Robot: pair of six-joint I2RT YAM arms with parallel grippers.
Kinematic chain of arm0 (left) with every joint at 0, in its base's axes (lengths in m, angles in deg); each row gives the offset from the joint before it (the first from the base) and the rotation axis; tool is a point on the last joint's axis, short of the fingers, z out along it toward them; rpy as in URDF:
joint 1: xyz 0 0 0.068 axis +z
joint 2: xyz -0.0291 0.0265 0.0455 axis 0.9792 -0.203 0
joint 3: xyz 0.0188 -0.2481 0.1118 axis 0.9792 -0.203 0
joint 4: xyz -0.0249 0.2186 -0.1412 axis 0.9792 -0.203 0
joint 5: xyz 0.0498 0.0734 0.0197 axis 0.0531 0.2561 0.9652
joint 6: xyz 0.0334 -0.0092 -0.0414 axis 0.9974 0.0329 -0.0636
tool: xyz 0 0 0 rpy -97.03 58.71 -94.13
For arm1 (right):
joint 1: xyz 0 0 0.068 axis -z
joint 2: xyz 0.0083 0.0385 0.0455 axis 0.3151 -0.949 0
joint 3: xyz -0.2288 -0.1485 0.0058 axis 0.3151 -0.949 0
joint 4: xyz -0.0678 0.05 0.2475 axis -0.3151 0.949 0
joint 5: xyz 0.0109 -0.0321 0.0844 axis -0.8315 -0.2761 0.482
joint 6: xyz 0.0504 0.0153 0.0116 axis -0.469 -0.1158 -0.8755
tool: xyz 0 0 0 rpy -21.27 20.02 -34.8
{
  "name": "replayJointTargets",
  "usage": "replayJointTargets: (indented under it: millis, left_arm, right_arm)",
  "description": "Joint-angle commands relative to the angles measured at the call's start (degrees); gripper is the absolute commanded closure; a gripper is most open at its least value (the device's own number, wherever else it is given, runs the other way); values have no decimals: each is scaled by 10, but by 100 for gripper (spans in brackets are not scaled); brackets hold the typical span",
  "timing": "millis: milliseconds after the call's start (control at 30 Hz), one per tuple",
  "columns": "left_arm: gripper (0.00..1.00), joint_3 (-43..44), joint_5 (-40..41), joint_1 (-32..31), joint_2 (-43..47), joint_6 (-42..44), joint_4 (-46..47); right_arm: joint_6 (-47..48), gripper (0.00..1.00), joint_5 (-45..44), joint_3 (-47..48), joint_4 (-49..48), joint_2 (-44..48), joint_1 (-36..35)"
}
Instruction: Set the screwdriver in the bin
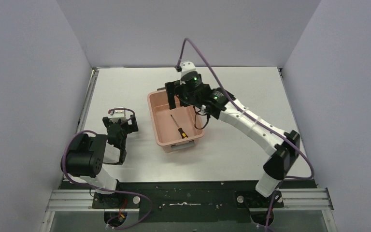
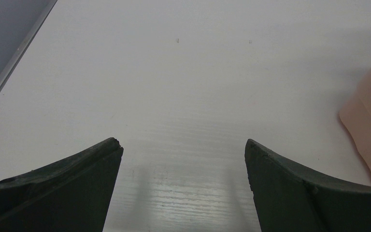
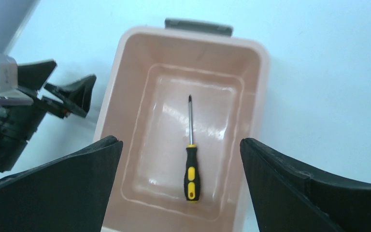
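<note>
The screwdriver [image 1: 178, 126] lies flat on the floor of the salmon-pink bin [image 1: 152, 116], its black-and-yellow handle toward the near end. In the right wrist view the screwdriver [image 3: 191, 164] lies loose inside the bin [image 3: 113, 96], touching no finger. My right gripper [image 1: 175, 99] hangs above the bin's far end, open and empty, and its jaws stand wide apart in its own view [image 3: 181, 142]. My left gripper [image 1: 131, 124] is open and empty to the left of the bin, low over the bare table [image 2: 183, 145]. The bin's wall [image 2: 367, 130] shows at the right edge of the left wrist view.
Grey handles sit at both short ends of the bin [image 3: 199, 25]. Grey walls enclose the white table on three sides, with a metal rail [image 1: 88, 104] along the left edge. The left gripper also shows in the right wrist view [image 3: 72, 77].
</note>
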Motion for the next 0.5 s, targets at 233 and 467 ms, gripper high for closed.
replayJointTargets:
  millis: [233,467]
  left_arm:
    - [3,7,-10,4,3,5,16]
    - [3,7,-10,4,3,5,16]
  right_arm:
    - [96,0,-131,-415,-276,315,194]
    - [164,0,-131,-738,-550,469,264]
